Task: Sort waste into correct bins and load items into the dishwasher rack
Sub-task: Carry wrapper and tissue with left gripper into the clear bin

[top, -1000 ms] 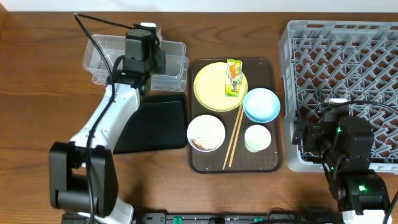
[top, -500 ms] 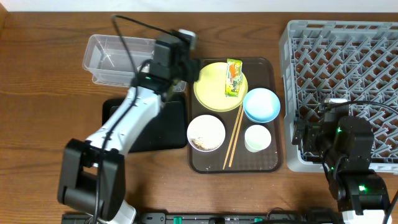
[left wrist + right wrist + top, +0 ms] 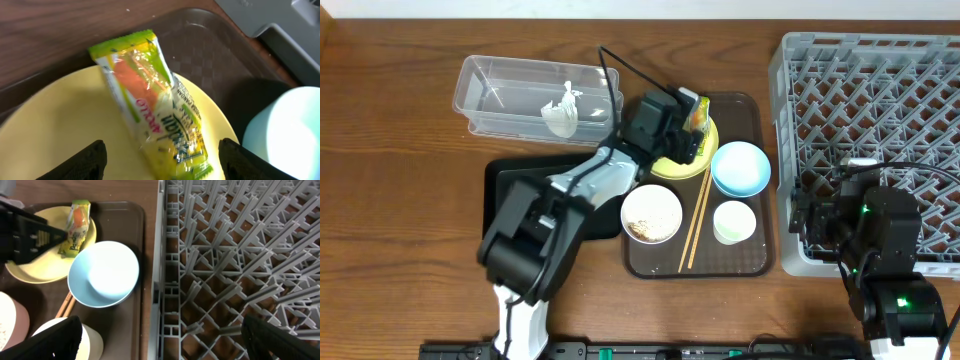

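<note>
My left gripper point(image 3: 688, 135) is open and hangs low over the yellow plate point(image 3: 665, 168), its fingers either side of the green-yellow-orange snack wrapper point(image 3: 150, 100) without touching it. The left wrist view shows these jaws point(image 3: 162, 162) wide apart above the plate point(image 3: 65, 125). The crumpled white scrap point(image 3: 562, 112) lies in the clear tub point(image 3: 500, 95). The black tray point(image 3: 505, 182) lies in front of the tub. My right gripper point(image 3: 167, 342) is open and empty over the left rim of the grey rack point(image 3: 865, 90), which holds nothing.
On the brown serving tray point(image 3: 750, 108) are a light blue bowl point(image 3: 740, 168), a white bowl with rice crumbs point(image 3: 651, 213), a pale cup point(image 3: 734, 222) and wooden chopsticks point(image 3: 696, 222). My left arm lies across the black tray.
My left arm swung right from over the clear tub to over the yellow plate. The white scrap now shows lying in the tub. The right arm has not moved.
</note>
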Motion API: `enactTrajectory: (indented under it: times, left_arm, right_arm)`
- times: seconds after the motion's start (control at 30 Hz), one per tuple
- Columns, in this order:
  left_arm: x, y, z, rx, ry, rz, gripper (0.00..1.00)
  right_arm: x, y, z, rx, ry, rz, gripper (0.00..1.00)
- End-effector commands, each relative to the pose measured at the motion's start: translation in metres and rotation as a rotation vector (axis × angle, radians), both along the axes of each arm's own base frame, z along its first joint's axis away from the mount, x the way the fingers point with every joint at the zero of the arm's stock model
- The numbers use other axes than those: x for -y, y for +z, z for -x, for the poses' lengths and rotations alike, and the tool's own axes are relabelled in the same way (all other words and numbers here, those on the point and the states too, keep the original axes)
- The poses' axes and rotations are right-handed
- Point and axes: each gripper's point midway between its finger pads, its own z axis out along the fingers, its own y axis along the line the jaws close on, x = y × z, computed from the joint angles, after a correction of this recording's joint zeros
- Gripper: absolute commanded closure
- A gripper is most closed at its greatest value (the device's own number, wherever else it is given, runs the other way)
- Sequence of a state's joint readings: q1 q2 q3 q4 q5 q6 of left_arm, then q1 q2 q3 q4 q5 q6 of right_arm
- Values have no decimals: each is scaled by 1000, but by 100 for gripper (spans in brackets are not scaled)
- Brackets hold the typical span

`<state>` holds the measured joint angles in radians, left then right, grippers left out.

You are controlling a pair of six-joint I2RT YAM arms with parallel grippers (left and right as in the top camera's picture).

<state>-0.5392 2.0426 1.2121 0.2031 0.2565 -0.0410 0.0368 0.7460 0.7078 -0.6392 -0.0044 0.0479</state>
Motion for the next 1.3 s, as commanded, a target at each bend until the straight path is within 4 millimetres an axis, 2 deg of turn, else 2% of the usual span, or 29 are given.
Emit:
enactTrajectory:
  times: [0.0,0.17,0.3,0.47,0.5,0.57,0.6,0.7,0.8,0.97,1.13,1.2,1.27]
  left_arm:
    - [9,-11,0,-5,-6,16,27]
    - [12,-24,0,-14,-5,16,27]
    - [12,-32,2,-39,6,18,32]
    - [13,-44,5,-62,5,10,49]
    - [13,-44,6,-62,4,10,58]
    - [14,-43,5,-60,4,11,89]
    - [14,-41,5,-56,4,14,94]
    - [10,-29,3,-49,12,18,94]
    - [-1,-6,-1,-40,33,24,94]
    - [-40,46,0,-46,98,19,94]
    - [-110,93,-14,-2,269,-11,94]
    - [-143,102,-22,1,362,-6,94]
    - [-175,103,-30,-32,494,34,94]
  right_arm:
    - [-4,10,-2,22,7,-13,1]
    - [-5,10,-2,22,13,-17,1]
    - [-5,10,-2,22,13,-17,1]
    - [-5,10,-2,22,13,-17,1]
    - [-5,10,-2,22,13,-17,1]
    - [-5,10,-2,22,13,-17,1]
    - [-5,10,-2,22,13,-17,1]
    - [-5,10,-2,22,13,-17,1]
    - [-5,10,-2,22,13,-17,1]
    - [-5,10,-2,22,13,-17,1]
    - [-5,10,-2,22,13,-17,1]
    - [-5,10,-2,22,13,-17,1]
    - [-5,10,-2,22,13,-17,1]
